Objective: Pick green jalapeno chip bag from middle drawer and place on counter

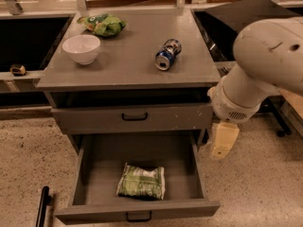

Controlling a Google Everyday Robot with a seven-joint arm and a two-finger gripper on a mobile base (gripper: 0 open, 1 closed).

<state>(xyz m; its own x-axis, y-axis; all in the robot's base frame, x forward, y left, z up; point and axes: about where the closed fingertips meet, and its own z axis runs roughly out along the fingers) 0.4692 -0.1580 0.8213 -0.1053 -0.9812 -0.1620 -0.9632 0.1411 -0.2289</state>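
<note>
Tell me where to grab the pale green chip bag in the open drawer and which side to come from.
Take the green jalapeno chip bag across its puffy middle, coming straight down from above. It lies flat on the floor of the middle drawer, whose walls probably block a sideways approach. The gripper hangs right of the drawer, so it must first move left over the bag.

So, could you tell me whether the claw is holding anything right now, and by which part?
Nothing: the claw hangs right of the middle drawer, where the green jalapeno chip bag lies untouched.
</note>
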